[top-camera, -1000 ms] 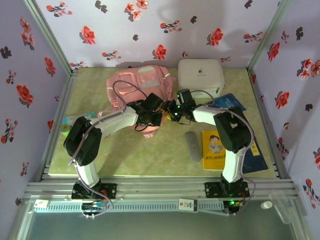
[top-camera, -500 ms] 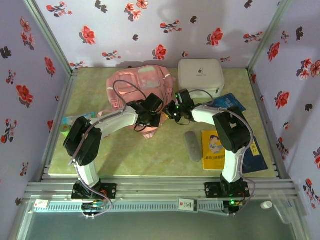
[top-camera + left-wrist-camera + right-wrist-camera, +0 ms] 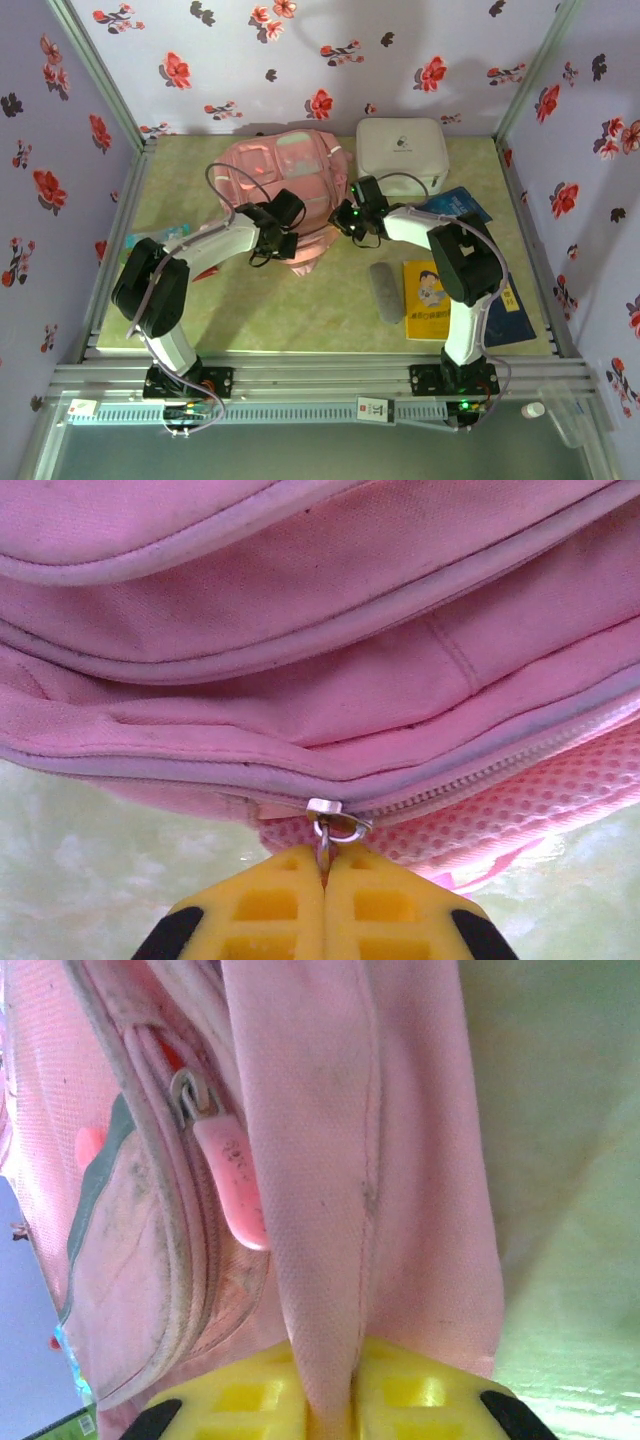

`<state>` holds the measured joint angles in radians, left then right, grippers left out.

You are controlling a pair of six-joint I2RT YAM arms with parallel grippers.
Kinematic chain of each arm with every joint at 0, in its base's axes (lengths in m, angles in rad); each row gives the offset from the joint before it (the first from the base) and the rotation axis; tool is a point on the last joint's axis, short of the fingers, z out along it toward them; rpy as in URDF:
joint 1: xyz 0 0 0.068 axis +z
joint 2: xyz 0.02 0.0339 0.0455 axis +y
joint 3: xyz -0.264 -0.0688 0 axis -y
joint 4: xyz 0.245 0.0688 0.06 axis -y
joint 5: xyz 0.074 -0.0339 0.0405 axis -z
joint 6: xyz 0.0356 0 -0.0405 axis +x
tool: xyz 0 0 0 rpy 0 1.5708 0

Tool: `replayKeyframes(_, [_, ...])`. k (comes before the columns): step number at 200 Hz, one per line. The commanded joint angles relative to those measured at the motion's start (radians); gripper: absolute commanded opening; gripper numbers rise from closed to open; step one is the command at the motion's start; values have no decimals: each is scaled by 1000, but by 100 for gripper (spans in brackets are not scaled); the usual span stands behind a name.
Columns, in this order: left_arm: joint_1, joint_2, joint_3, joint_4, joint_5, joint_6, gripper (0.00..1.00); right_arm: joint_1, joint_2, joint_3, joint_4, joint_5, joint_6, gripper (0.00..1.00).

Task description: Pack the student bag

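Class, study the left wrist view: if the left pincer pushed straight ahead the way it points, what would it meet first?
The student bag: the left pincer, shut on the zipper pull, points straight at the bag's zipped pink side, with nothing in between.

Your top view looks down from above and behind the arm bases. It sits far enough back to take in the whole surface, with the student bag toward the far side. Your left wrist view is pressed close to the bag's zipped edge and looks out over the yellow left fingers at the bottom of the frame. Your right wrist view is just as close, facing pink fabric past the right fingers. All three views share the bag.
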<state>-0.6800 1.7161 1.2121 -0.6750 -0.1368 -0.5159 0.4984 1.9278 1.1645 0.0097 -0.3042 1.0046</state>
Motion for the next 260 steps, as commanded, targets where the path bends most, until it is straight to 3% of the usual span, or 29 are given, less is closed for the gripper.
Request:
replayKeyframes(1, [4, -35, -4, -16, 26, 24, 0, -37, -54, -14, 23, 67, -27, 29])
replayKeyframes(30, [-19, -30, 36, 31, 109, 26, 0, -51, -154, -89, 25, 33, 20, 52])
replayKeyframes(56, [-46, -9, 80, 79, 207, 3, 0, -55, -264, -190, 18, 35, 92, 66])
replayKeyframes(71, [-67, 14, 106, 107, 238, -7, 0, -54, -295, -221, 7, 18, 141, 69])
replayKeyframes(111, [-98, 92, 180, 106, 246, -19, 0, -27, -315, -270, -19, 32, 277, 71])
replayKeyframes(148, [-105, 124, 193, 97, 246, -36, 0, -2, -259, -238, -20, 25, 296, 71])
replayKeyframes(260, [-105, 135, 185, 29, 171, -26, 0, 14, -137, -187, -90, 77, 262, 52])
